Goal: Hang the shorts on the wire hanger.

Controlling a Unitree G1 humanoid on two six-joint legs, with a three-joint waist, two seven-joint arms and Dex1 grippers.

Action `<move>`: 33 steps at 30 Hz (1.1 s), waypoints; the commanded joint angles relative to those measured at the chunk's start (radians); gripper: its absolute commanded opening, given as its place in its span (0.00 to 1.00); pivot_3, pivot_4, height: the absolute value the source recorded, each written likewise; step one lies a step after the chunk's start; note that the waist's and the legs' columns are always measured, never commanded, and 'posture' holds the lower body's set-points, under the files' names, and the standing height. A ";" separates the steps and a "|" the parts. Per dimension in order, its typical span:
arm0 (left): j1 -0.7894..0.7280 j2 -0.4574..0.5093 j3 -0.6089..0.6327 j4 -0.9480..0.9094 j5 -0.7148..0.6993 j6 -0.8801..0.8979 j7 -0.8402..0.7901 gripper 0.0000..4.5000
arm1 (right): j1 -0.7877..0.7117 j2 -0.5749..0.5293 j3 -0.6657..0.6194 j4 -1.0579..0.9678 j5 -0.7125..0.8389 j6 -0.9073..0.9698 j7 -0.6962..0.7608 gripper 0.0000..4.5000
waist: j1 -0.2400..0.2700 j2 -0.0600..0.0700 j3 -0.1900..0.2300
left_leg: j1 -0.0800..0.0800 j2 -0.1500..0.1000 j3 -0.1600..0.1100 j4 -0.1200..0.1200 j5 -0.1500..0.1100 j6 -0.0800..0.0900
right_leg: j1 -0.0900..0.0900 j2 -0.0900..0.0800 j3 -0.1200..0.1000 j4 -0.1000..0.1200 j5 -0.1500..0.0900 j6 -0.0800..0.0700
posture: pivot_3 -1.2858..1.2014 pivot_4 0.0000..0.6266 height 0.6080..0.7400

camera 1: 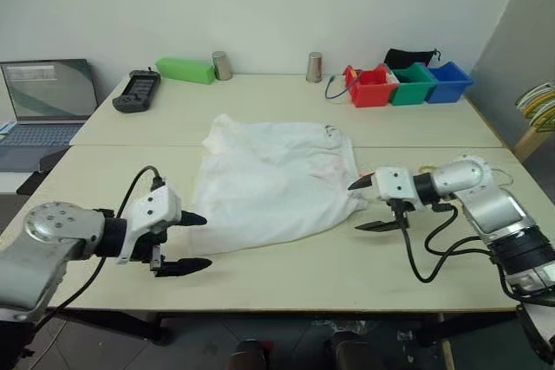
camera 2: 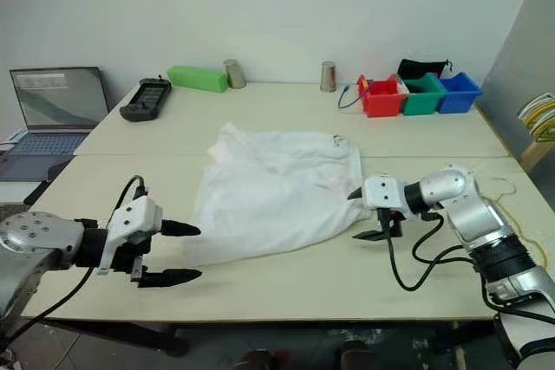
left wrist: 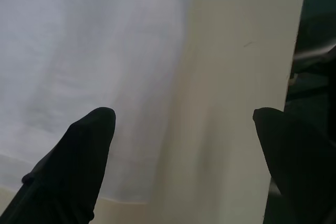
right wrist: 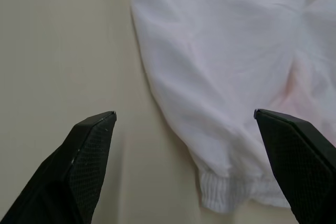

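Shorts spread flat on tabletop, both grippers apart at either side, nothing held.

Tabletop [camera 1: 286, 279]: pale cream, two surfaces joined by a seam. Shorts [camera 1: 273, 184]: white, wrinkled, faint pink tint, lying at centre across the seam; elastic hem at the corner near the right gripper. Laptop [camera 1: 48, 97]: lid up, off the tabletop's left edge. Bins at far right corner: red [camera 1: 371, 88], green [camera 1: 412, 84], blue [camera 1: 449, 81], in a row. Green block [camera 1: 185, 69] and black handheld device [camera 1: 137, 91] at far left. Left gripper [camera 1: 195, 242]: fingers spread wide, empty, just beside the shorts' near-left corner. Right gripper [camera 1: 367, 205]: fingers spread wide, empty, at the shorts' right edge. Two metal cups [camera 1: 223, 65] [camera 1: 314, 67] along the far edge. Wire hanger [camera 2: 512, 201]: thin yellow wire, partly hidden behind the right arm.
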 commanded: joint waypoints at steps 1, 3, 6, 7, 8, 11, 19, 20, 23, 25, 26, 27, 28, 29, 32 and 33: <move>0.000 -0.007 -0.036 0.009 0.063 -0.081 0.018 1.00 | -0.048 0.020 -0.001 0.054 -0.032 -0.071 0.006 0.99 | 0.001 0.000 0.000 | 0.001 0.000 0.000 0.000 0.000 0.000 | 0.001 0.000 0.000 0.000 0.000 0.000 | 0.53 0.04 1.00; 0.004 -0.010 -0.061 0.027 0.098 -0.124 0.022 1.00 | -0.059 0.036 0.008 0.090 -0.047 -0.097 0.007 0.99 | 0.002 0.000 0.000 | 0.005 0.001 0.000 -0.001 0.000 0.000 | 0.004 0.001 0.000 0.000 0.000 0.000 | 0.53 0.04 1.00; -0.027 -0.038 -0.110 0.124 0.158 -0.208 0.029 1.00 | -0.134 0.085 0.040 0.257 -0.127 -0.196 -0.035 0.99 | -0.003 0.001 -0.001 | 0.009 0.001 0.000 -0.002 0.000 0.000 | 0.008 0.001 0.000 -0.001 0.000 -0.001 | 0.53 0.04 1.00; -0.035 -0.045 -0.119 0.143 0.166 -0.219 0.031 1.00 | -0.150 0.094 0.044 0.296 -0.142 -0.222 -0.042 0.99 | -0.005 0.001 -0.001 | 0.010 0.001 0.001 -0.002 0.000 0.000 | 0.008 0.002 0.001 -0.001 0.000 -0.001 | 0.53 0.04 1.00; -0.050 -0.058 -0.130 0.179 0.183 -0.241 0.039 1.00 | -0.170 0.105 0.052 0.344 -0.162 -0.251 -0.050 0.99 | -0.005 0.001 -0.001 | 0.010 0.001 0.000 -0.002 0.000 0.000 | 0.009 0.002 0.000 -0.001 0.000 -0.001 | 0.53 0.04 1.00; -0.097 -0.106 -0.155 0.271 0.225 -0.310 0.073 1.00 | -0.213 0.138 0.067 0.450 -0.197 -0.304 -0.059 0.99 | -0.005 0.000 -0.002 | 0.011 0.001 0.000 -0.002 0.000 0.000 | 0.011 0.002 0.000 -0.001 0.000 -0.001 | 0.53 0.04 1.00; -0.130 -0.131 -0.217 0.346 0.248 -0.324 0.024 0.96 | -0.287 0.187 0.086 0.638 -0.260 -0.375 -0.045 0.95 | -0.007 0.000 -0.005 | 0.012 0.001 -0.003 -0.002 0.000 0.000 | 0.012 0.002 -0.001 -0.001 0.000 -0.001 | 0.53 0.03 1.00; -0.132 -0.130 -0.219 0.348 0.243 -0.320 0.014 0.91 | -0.289 0.189 0.087 0.648 -0.261 -0.376 -0.031 0.91 | -0.007 0.000 -0.005 | 0.012 0.001 -0.003 -0.002 0.000 0.000 | 0.012 0.002 -0.001 -0.001 0.000 -0.001 | 0.53 0.03 1.00; -0.135 -0.130 -0.216 0.349 0.235 -0.314 0.000 0.79 | -0.292 0.189 0.081 0.661 -0.265 -0.383 -0.009 0.76 | -0.007 0.002 -0.007 | 0.013 0.000 -0.003 -0.002 0.000 0.000 | 0.013 0.002 -0.001 -0.001 0.000 -0.001 | 0.53 0.03 1.00; -0.145 -0.131 -0.212 0.363 0.238 -0.319 -0.005 0.72 | -0.292 0.190 0.075 0.660 -0.266 -0.376 -0.002 0.69 | -0.007 0.002 -0.008 | 0.014 0.001 -0.003 -0.002 0.000 0.000 | 0.014 0.002 -0.001 0.000 0.000 -0.001 | 0.53 0.03 1.00; -0.150 -0.131 -0.211 0.368 0.241 -0.322 -0.006 0.66 | -0.292 0.190 0.073 0.659 -0.265 -0.373 0.002 0.62 | -0.007 0.002 -0.009 | 0.014 0.001 -0.003 -0.002 0.000 0.000 | 0.014 0.002 -0.001 0.000 0.000 -0.001 | 0.53 0.03 1.00; -0.155 -0.132 -0.210 0.375 0.242 -0.325 -0.008 0.63 | -0.291 0.190 0.071 0.658 -0.264 -0.371 0.005 0.58 | -0.007 0.002 -0.010 | 0.014 0.001 -0.003 -0.002 0.000 0.000 | 0.014 0.002 -0.001 0.000 0.000 -0.001 | 0.53 0.03 1.00; -0.161 -0.133 -0.210 0.381 0.243 -0.328 -0.009 0.59 | -0.290 0.189 0.071 0.657 -0.265 -0.371 0.007 0.54 | -0.007 0.002 -0.010 | 0.014 0.001 -0.003 -0.002 0.000 0.000 | 0.014 0.002 -0.001 0.000 0.000 -0.001 | 0.53 0.03 1.00; -0.166 -0.134 -0.210 0.386 0.245 -0.331 -0.009 0.54 | -0.288 0.187 0.071 0.655 -0.265 -0.372 0.010 0.48 | -0.007 0.002 -0.010 | 0.014 0.001 -0.003 -0.002 0.000 0.000 | 0.014 0.002 -0.001 0.000 0.000 -0.001 | 0.53 0.03 1.00; -0.180 -0.137 -0.213 0.400 0.247 -0.338 -0.011 0.40 | -0.280 0.182 0.065 0.639 -0.257 -0.354 0.026 0.32 | -0.008 0.002 -0.011 | 0.014 0.001 -0.003 -0.002 0.000 0.000 | 0.014 0.002 -0.001 0.000 0.000 -0.001 | 0.53 0.03 1.00; -0.182 -0.137 -0.213 0.403 0.247 -0.340 -0.013 0.35 | -0.278 0.181 0.063 0.633 -0.253 -0.345 0.034 0.26 | -0.007 0.003 -0.011 | 0.014 0.001 -0.003 -0.002 0.000 0.000 | 0.014 0.002 -0.001 0.000 0.000 -0.001 | 0.53 0.03 1.00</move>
